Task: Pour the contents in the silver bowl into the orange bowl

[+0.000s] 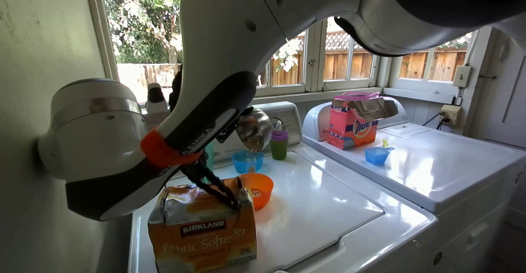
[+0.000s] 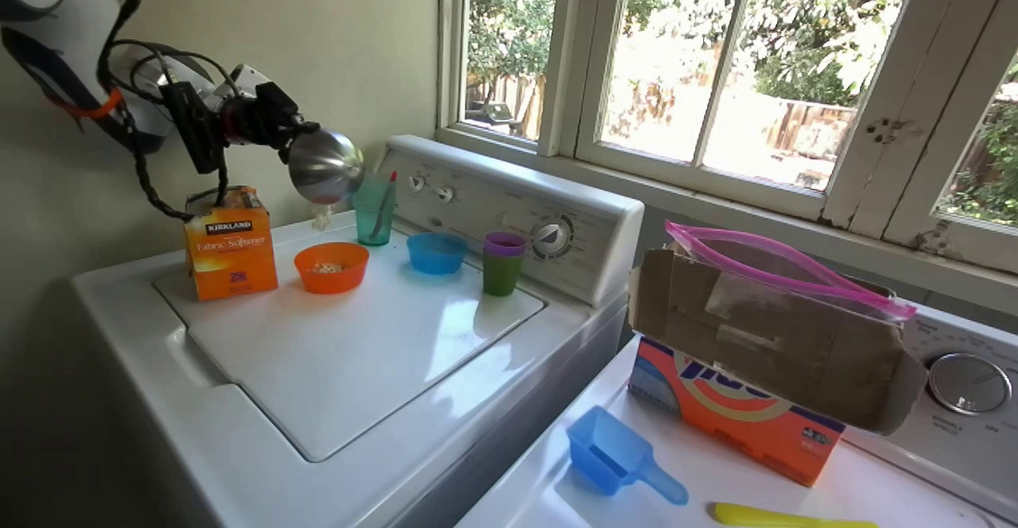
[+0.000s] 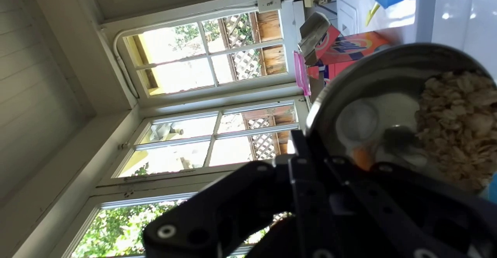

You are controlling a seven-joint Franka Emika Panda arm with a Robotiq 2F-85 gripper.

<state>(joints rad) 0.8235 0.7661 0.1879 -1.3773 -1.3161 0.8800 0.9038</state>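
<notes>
One silver bowl point(image 2: 328, 167), rim pinched in gripper point(image 2: 294, 135), tipped above orange bowl point(image 2: 330, 281) near washer lid point(image 2: 358, 369) edge by wall point(image 2: 318, 27); flakes point(image 2: 322, 218) falling. Likely light, stiff, slippery; rim seems best hold.

In an exterior view, right of the fabric softener box point(image 2: 235, 262) on the washer point(image 2: 358, 353): the nearest bowl point(image 2: 338, 281), flakes point(image 2: 328, 268) inside; then a tumbler point(image 2: 371, 211), farther bowl point(image 2: 437, 258), stacked cups point(image 2: 503, 272); above right, the tilted bowl point(image 2: 322, 165).
</notes>
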